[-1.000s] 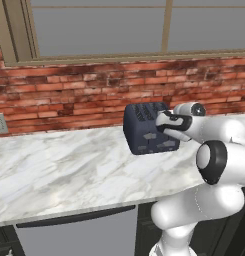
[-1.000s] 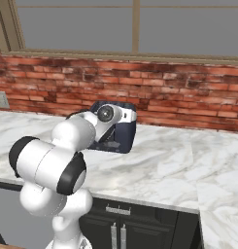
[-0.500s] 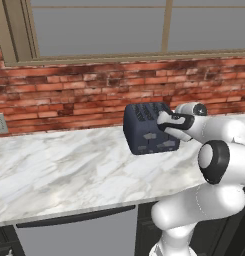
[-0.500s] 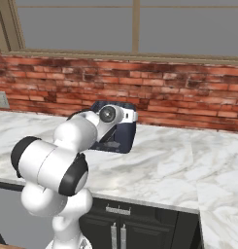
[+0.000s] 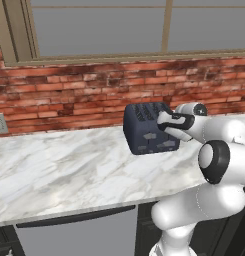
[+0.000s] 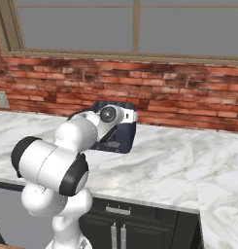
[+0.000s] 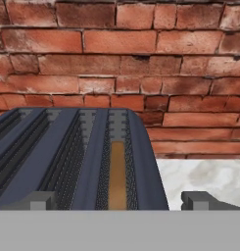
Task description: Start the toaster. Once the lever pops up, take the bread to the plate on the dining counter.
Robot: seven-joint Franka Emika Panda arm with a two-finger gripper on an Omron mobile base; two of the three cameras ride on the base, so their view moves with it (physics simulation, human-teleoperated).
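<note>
My hand hung wide open over the toaster's right end, bread sat in its rightmost slot, marble surface below.

Setting: a rendered home kitchen. Evidence: a white-and-grey marbled counter runs along a red brick wall, with a wide tan-framed window above it. Dark base cabinets with metal bar handles sit under the counter, seen in the right base view. Beside them a grey appliance front with a long dark handle, in the left base view. A wall outlet is set into the brick. A dark navy toaster stands on the counter against the wall, a tan slice of bread down in one slot.
</note>
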